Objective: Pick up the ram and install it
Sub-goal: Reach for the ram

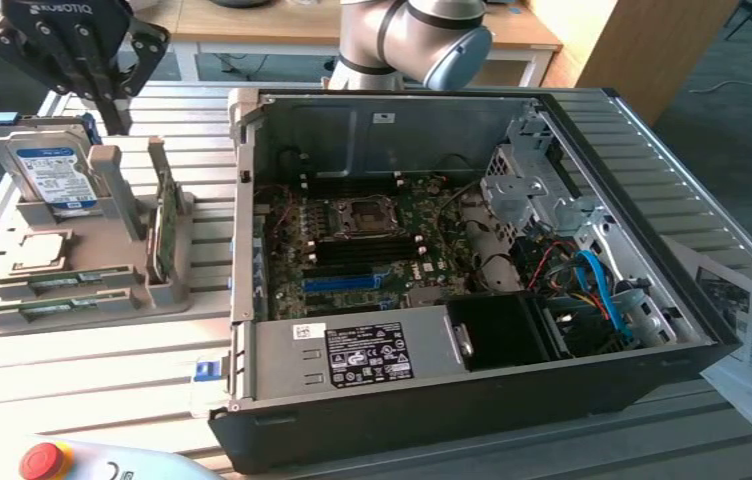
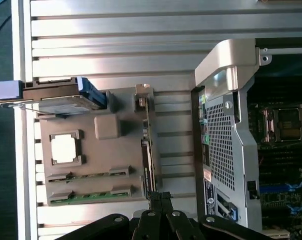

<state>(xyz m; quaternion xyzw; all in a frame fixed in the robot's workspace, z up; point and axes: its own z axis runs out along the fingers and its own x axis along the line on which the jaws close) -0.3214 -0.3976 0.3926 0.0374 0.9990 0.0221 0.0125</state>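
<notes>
Your pincer [image 1: 109,105] hangs clenched and empty, its tips pressed together with nothing between them. In the exterior view it sits high over the far end of the tray [image 1: 96,245], above the hard drive [image 1: 53,172], touching nothing.

The ram [image 1: 83,278] lies flat in its slot at the tray's near end, well apart from the pincer. A second stick [image 1: 63,307] lies in the next slot just beside it. The CPU [image 1: 36,250] rests in a pocket between the sticks and the hard drive. A green card [image 1: 163,235] stands on edge along the tray's side nearest the case [image 1: 483,400].

From the wrist you see the pincer [image 2: 159,196] in line with one end of the card [image 2: 148,150], with the ram [image 2: 91,176] and the second stick [image 2: 91,196] lying beside that card on the tray [image 2: 121,155].

The case lies open on the table [image 1: 83,380], at the exterior view's right of the tray, with the motherboard [image 1: 363,250] exposed.
</notes>
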